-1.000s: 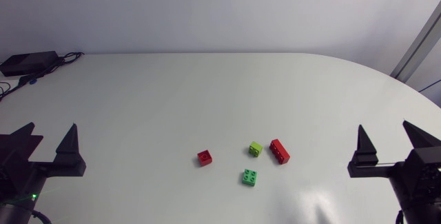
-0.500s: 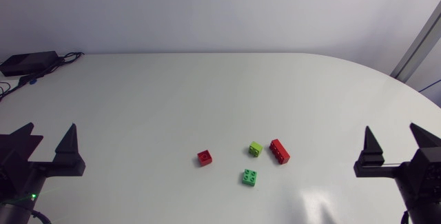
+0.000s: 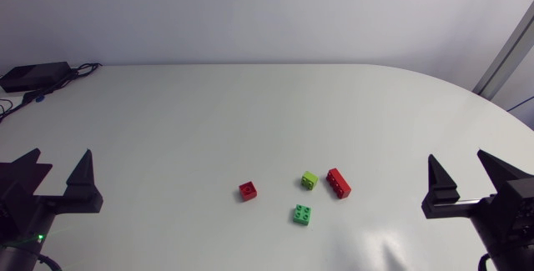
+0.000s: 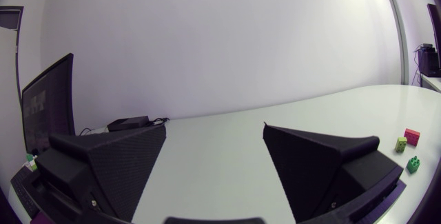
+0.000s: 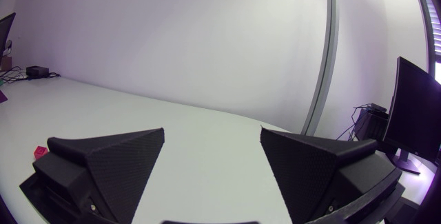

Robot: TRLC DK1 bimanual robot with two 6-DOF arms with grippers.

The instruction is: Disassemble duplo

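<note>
bricks (image 3: 309,180) well inside table (image 3: 250,112) edges

a small red brick (image 5: 39,151) shows only a corner behind a finger of the right gripper (image 5: 211,131) — rest hidden. from above, it and the left gripper (image 3: 60,151) run off the lower edge.

- Long brick (image 3: 339,183) lay just right of small brick (image 3: 309,180).
- Four-stud brick (image 3: 303,214) sat near, in front of both.
- Lone brick (image 3: 248,190) lay apart, left.
</note>
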